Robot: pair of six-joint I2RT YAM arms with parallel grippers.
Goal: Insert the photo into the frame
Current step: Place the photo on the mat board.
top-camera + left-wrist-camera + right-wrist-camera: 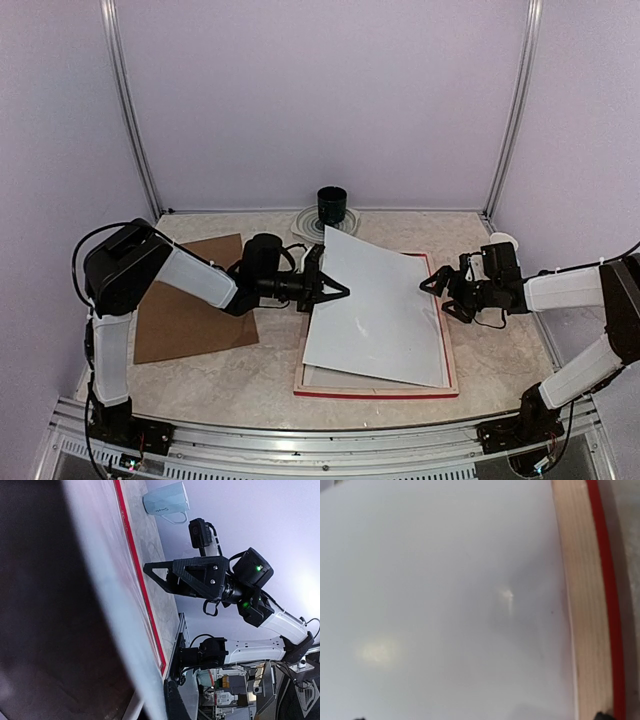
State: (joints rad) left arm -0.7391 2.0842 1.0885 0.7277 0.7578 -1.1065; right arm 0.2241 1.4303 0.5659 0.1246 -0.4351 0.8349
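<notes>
The photo (385,305) lies white back up over the frame (375,392), whose red edge shows along the front and right. Its left side is lifted off the frame and tilted. My left gripper (337,291) is shut on that left edge. In the left wrist view the photo's dark printed face (45,605) fills the left, beside the frame's red rim (142,590). My right gripper (436,288) hangs open over the photo's right edge, holding nothing. The right wrist view is filled by the photo's white back (445,605), with the frame's pale wood (582,605) beside it.
A brown cardboard board (190,300) lies flat under my left arm. A dark green cup (332,205) stands on a pale round base at the back wall. A white mug (500,240) sits behind my right gripper.
</notes>
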